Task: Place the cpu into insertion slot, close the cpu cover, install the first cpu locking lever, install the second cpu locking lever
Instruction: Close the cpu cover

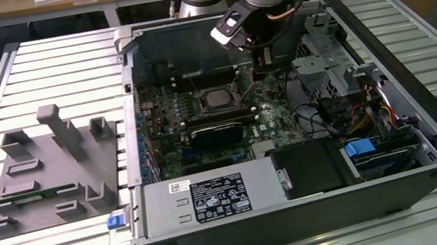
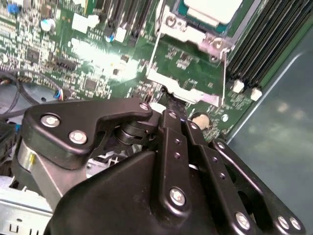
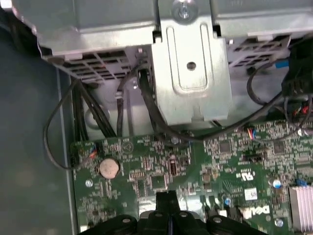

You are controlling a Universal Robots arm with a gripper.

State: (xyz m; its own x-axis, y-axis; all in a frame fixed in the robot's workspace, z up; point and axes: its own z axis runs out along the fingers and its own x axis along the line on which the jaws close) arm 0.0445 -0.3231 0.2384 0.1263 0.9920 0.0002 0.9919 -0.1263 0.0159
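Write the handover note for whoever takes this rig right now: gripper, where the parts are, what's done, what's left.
Gripper: shut, nothing seen between its fingers, low over the green board beside the insertion slot.
Cpu: seated in the slot, silvery top up.
Cpu cover: looks to be down over the cpu's edge.
Done: cpu placed; cover apparently closed.
Left: the locking levers, thin rods running from the socket toward the gripper. Whether either is latched cannot be told.

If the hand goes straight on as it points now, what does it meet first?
Probably the green circuit board right beside the silver metal cpu cover frame; the hand is close, depth unclear.
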